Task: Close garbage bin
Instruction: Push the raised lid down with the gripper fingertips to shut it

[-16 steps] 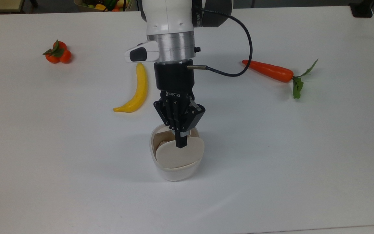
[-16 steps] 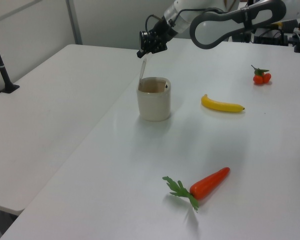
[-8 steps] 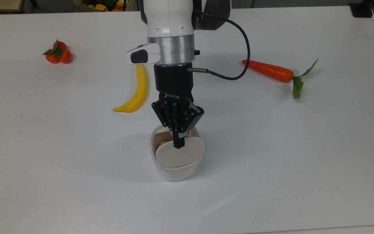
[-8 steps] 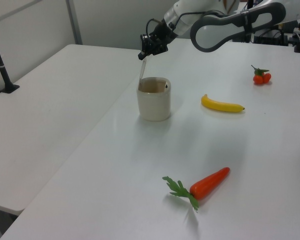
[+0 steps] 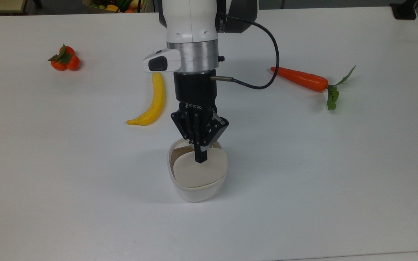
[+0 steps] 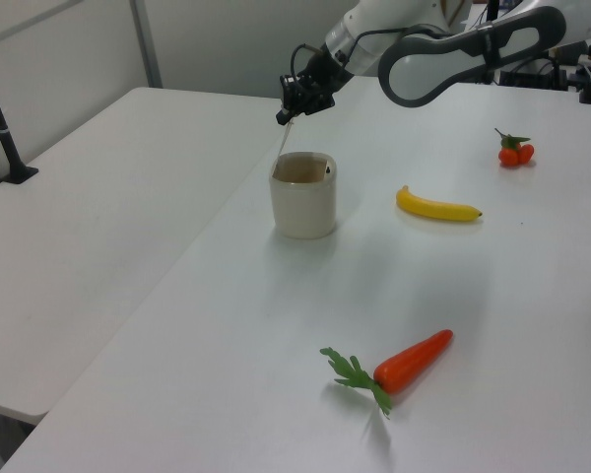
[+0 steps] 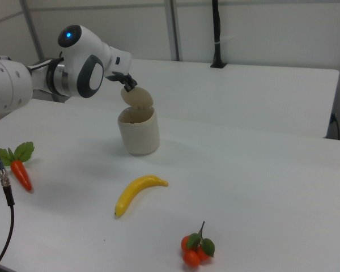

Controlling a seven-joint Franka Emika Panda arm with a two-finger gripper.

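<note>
Your white table (image 5: 339, 163) meets grey wall panels in the right view. Left to right in the top view: tomatoes (image 5: 65, 58), banana (image 5: 150, 102), gripper (image 5: 200, 158) clamped on the raised lid (image 5: 199, 171) of the garbage bin (image 5: 196, 192) directly beneath it, carrot (image 5: 300, 79). The left view shows that lid edge-on.

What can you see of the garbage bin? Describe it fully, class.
The bin is a small white tub, plastic by its look, with a rounded-square top, standing upright on the white table. Its cream lid is still up, raised nearly upright at one edge of the rim. The gripper is shut on the lid's upper edge. Something brownish lies inside. The banana lies apart from it.
</note>
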